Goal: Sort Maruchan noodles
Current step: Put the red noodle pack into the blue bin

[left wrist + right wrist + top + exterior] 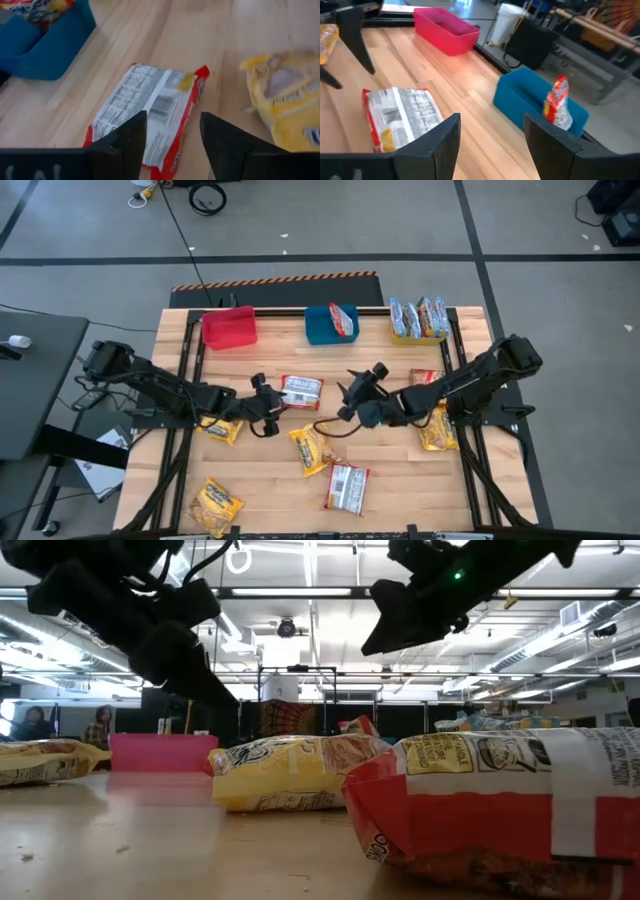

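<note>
Hovering my left gripper (172, 137) over the red crinkly plastic ramen packet (301, 391) mid-frame in the high view, fingers spread and empty (lined up for a grab, I think). Right gripper (492, 132) nearby, also spread, empty.

Even, bright overhead light fills the room; in the low view long ceiling tubes (300, 592) glare white and turn both arms into dark silhouettes. From above, the counter (390, 480) is evenly lit, with only soft, short shadows beside the packets. The near red packet (500, 810) in the low view is fairly sharp. The left wrist view is blurred, most of all at the yellow packet (287, 95)
</note>
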